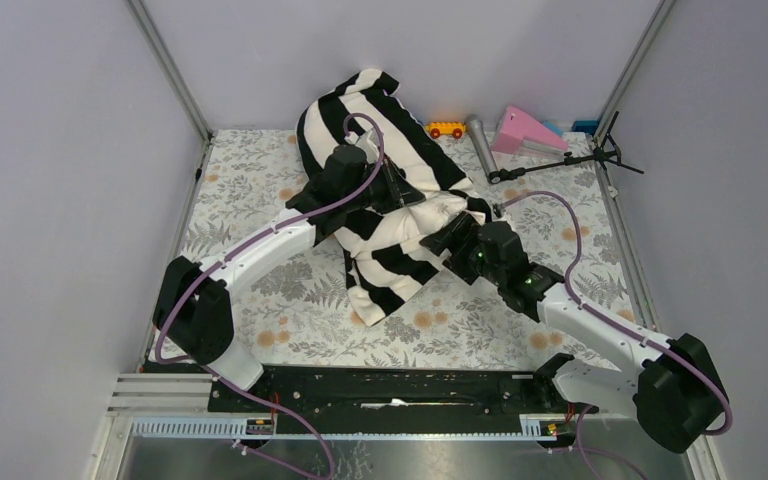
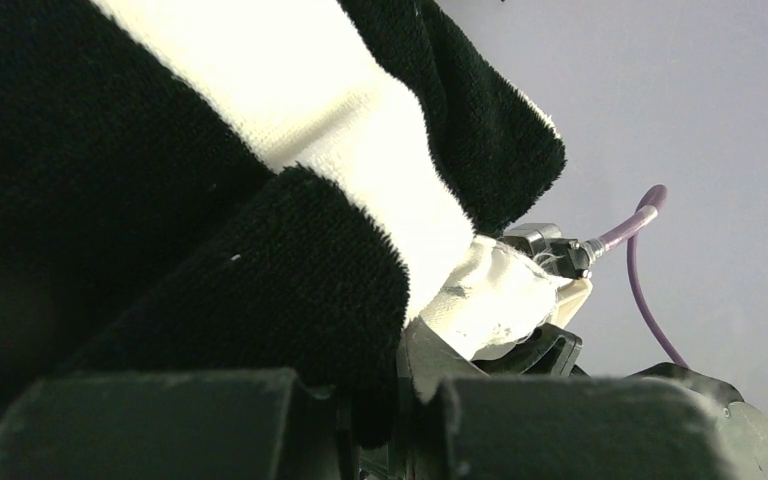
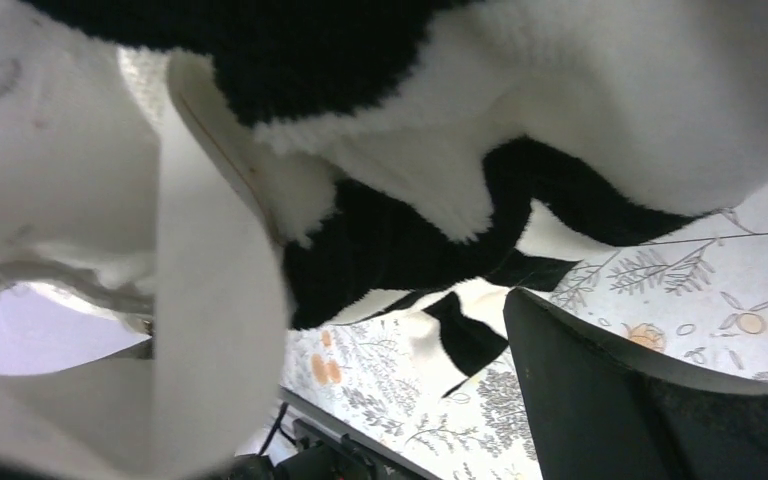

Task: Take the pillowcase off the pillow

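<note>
Where the two arms meet over the middle of the floral-printed table (image 1: 260, 200), the soft black-and-white striped pillowcase (image 1: 380, 235) is bunched. A corner of the plain cream-white pillow (image 2: 490, 295) is exposed at its edge. A black fold of the cover is pinched between the nearly closed fingers of the left gripper (image 1: 393, 188). Nothing is clamped by the right gripper (image 1: 452, 238), which is open, one finger hidden by cream fabric.

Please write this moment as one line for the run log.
left gripper: shut on pillowcase | right gripper: in fabric folds, open | pillow: cream patch exposed | pillowcase: not yet off
</note>
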